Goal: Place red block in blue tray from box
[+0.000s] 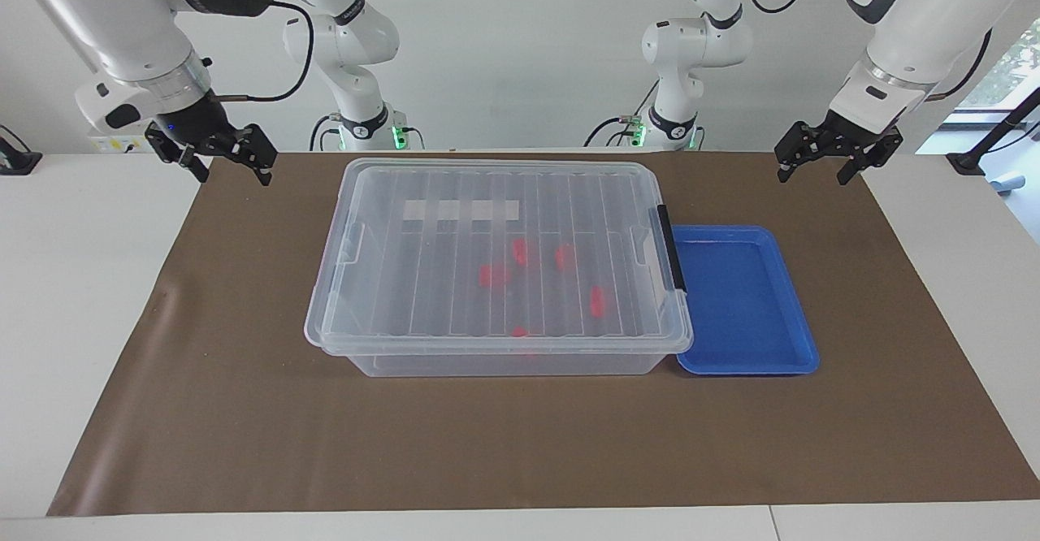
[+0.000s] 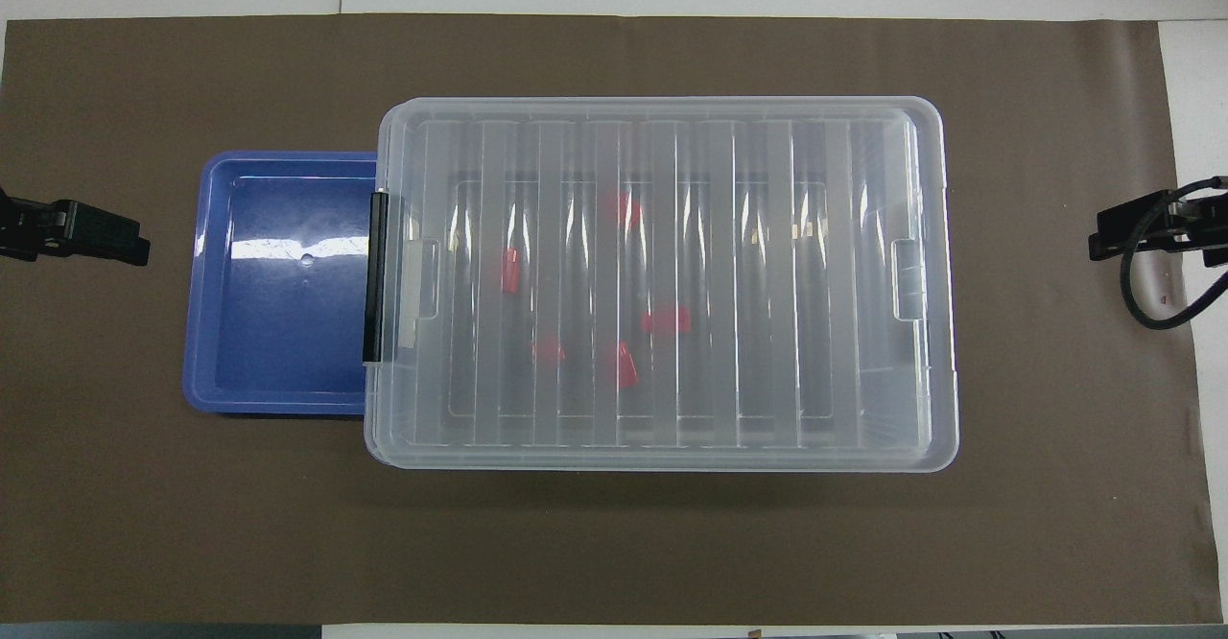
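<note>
The box [image 1: 455, 281] [image 2: 767, 284], a large clear bin, stands mid-table with its ribbed lid on. Through the lid show several red blocks [image 1: 520, 250] [image 2: 509, 270], lying loose on the bottom. The blue tray [image 1: 743, 297] [image 2: 278, 332] lies with nothing in it, close beside the box at the left arm's end. The box's black clip handle [image 1: 671, 248] [image 2: 375, 276] faces the tray. My left gripper [image 1: 816, 174] hangs open in the air over the middle of the mat's left edge. My right gripper [image 1: 231, 174] hangs open over the middle of the mat's right edge. Neither holds anything.
A brown mat [image 1: 244, 411] [image 2: 614, 543] covers most of the white table [image 1: 81, 281]. A whitish label strip [image 1: 461, 210] shows through the lid on the side nearer to the robots. Two further white arms stand at the back wall.
</note>
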Robot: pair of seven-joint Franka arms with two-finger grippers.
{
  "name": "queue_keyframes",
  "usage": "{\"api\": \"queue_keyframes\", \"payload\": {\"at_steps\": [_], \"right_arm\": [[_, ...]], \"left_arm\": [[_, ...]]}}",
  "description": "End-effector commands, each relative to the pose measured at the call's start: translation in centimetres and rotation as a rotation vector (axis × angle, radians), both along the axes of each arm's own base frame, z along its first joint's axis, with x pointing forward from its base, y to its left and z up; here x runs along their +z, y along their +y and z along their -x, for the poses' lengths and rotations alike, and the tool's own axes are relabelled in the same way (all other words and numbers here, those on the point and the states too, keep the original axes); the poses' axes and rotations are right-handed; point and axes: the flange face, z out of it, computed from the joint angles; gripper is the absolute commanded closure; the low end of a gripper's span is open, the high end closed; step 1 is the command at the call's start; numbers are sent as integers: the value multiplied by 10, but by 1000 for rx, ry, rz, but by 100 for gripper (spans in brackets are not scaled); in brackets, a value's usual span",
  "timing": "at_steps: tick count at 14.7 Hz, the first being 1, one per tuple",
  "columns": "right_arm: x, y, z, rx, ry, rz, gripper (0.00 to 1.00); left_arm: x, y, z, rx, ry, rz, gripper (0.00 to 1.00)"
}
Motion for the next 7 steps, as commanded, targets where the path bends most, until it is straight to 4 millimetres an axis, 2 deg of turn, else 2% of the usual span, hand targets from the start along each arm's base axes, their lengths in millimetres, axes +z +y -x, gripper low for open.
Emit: {"api": "queue_keyframes", "payload": {"at_steps": [1,7], "right_arm": [[3,0,-2,12,-12,-10,0],[0,-1,-4,3,-28,-13,0]], "left_arm": [[3,3,5,0,-1,4,0],[4,3,5,0,-3,4,0]]}}
